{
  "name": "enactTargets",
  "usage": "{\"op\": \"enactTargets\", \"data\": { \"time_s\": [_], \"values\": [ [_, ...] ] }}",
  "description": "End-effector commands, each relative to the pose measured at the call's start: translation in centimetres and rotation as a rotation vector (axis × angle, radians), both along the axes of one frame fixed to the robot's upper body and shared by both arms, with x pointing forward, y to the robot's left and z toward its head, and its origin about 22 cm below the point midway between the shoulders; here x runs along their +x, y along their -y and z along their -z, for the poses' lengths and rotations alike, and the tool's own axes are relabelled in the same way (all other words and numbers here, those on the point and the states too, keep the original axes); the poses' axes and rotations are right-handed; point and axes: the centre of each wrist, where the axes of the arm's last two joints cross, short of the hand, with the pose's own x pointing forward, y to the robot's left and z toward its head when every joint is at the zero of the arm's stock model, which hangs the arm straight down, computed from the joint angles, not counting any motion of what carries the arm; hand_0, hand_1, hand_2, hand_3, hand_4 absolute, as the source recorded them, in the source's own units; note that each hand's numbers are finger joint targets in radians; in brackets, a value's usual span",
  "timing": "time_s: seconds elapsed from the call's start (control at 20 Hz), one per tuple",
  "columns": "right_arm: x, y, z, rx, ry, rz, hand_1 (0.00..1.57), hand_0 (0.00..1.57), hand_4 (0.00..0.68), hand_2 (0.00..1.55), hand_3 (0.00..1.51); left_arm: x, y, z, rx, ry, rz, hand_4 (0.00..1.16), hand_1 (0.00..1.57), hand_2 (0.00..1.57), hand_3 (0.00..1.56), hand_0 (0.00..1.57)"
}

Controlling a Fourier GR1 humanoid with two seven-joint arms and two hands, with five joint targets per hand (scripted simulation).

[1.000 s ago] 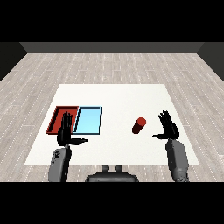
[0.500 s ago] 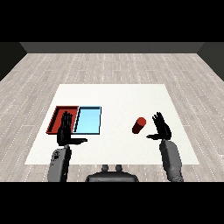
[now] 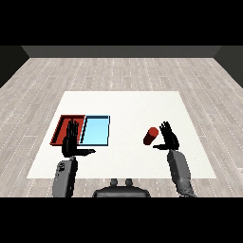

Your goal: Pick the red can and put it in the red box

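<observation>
Left robot hand (image 3: 71, 142) sits at the 7 o'clock side of the white bench (image 3: 128, 102), fingers straight and spread, thumb out to the right, holding nothing; it overlaps the near edge of the shallow red rectangular tray (image 3: 60, 127) in view. Just right of that tray, touching it side by side, is the shallow light blue rectangular tray (image 3: 96, 130). Risk one: that idle left robot hand is parked right where the drop has to happen, so a crossing arm could clip it or be forced to release early. Risk two: the two trays share an edge, so a release slightly short on a right-to-left carry lands in the blue one instead of the red. Further right, at about 4 o'clock on the bench and well apart from both trays, the small red cylindrical can (image 3: 151, 136) stands upright rather than tilted or lying over. Right robot hand (image 3: 167, 137) is just beside it on its right, wide open, fingers up, thumb reaching toward the can, not closed on it; contact unclear. Risk three: the closing fingers may nudge the can and it tips over and rolls left out of reach. Long carry across the bench adds time for slip.
</observation>
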Motion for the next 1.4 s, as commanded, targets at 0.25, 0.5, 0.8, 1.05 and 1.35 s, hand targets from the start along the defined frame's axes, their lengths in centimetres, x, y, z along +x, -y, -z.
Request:
{"op": "enactTargets", "data": {
  "time_s": [0.25,0.5,0.8,1.05,1.35],
  "values": [
    [2.1,-0.6,-2.4,0.0,-0.035,-0.027,0.0,0.0,0.0,0.0,0.0,-0.5,-0.2,-1.5,-0.02,0.001,0.043,0.0,0.0,0.0,0.0,0.0],
    [1.4,-3.1,0.3,-0.003,-0.059,-0.031,0.0,0.0,0.0,0.0,0.0,-0.4,0.1,-0.1,-0.015,-0.008,0.021,0.0,0.0,0.0,0.0,0.0],
    [1.5,-3.4,1.3,0.007,-0.08,-0.002,0.0,0.0,0.0,0.0,0.0,-1.2,-1.0,1.0,-0.012,0.004,0.006,0.0,0.0,0.0,0.0,0.0],
    [3.2,-2.0,0.3,-0.003,-0.083,-0.005,0.0,0.0,0.0,0.0,0.0,-1.3,1.4,0.5,-0.031,0.024,0.029,0.0,0.0,0.0,0.0,0.0],
    [3.0,-4.5,1.7,-0.029,-0.079,-0.03,0.0,0.0,0.0,0.0,0.0,-1.6,0.1,0.8,0.002,0.024,-0.001,0.0,0.0,0.0,0.0,0.0]
  ]
}}
